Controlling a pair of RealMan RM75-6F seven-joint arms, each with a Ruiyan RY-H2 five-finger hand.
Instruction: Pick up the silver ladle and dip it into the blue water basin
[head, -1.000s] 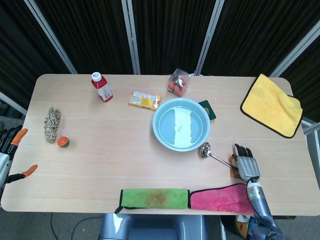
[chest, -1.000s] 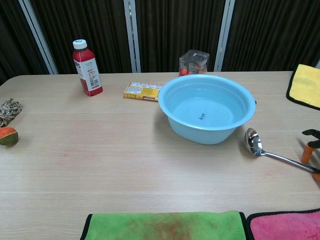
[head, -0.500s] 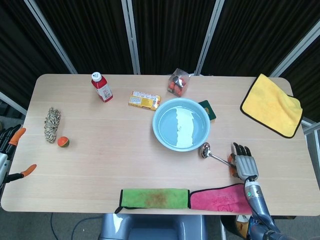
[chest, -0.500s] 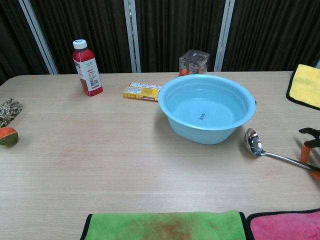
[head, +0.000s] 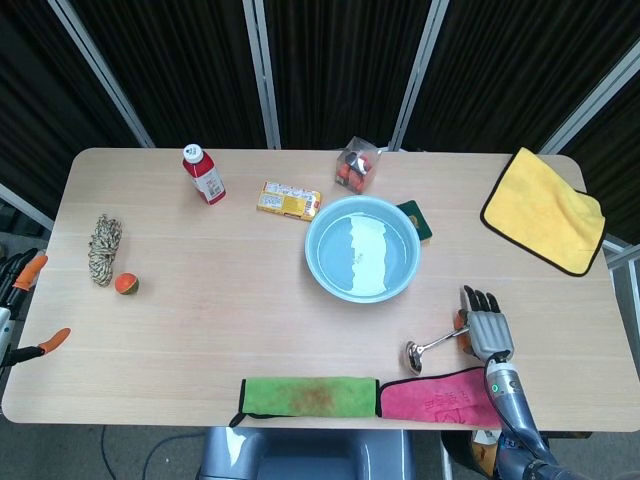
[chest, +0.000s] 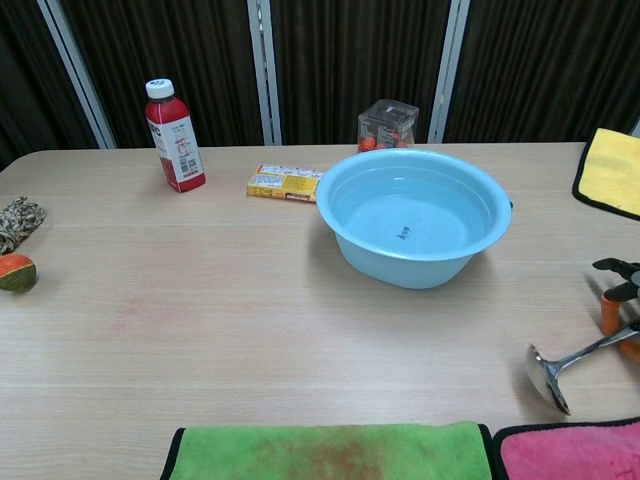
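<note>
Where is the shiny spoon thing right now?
The silver ladle is near the table's front right, its bowl just behind the pink cloth, its handle at the right hand.

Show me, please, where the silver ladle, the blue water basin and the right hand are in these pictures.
silver ladle (chest: 549, 374): chest view, on the bowl of the ladle.
blue water basin (head: 361, 248): head view, on the water inside the basin.
right hand (head: 487, 326): head view, on the back of the hand.

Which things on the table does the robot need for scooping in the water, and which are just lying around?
Needed: silver ladle, blue water basin, right hand.

Just lying around: red bottle, yellow cloth, green towel, pink towel, rope bundle, small ball, yellow box.
</note>
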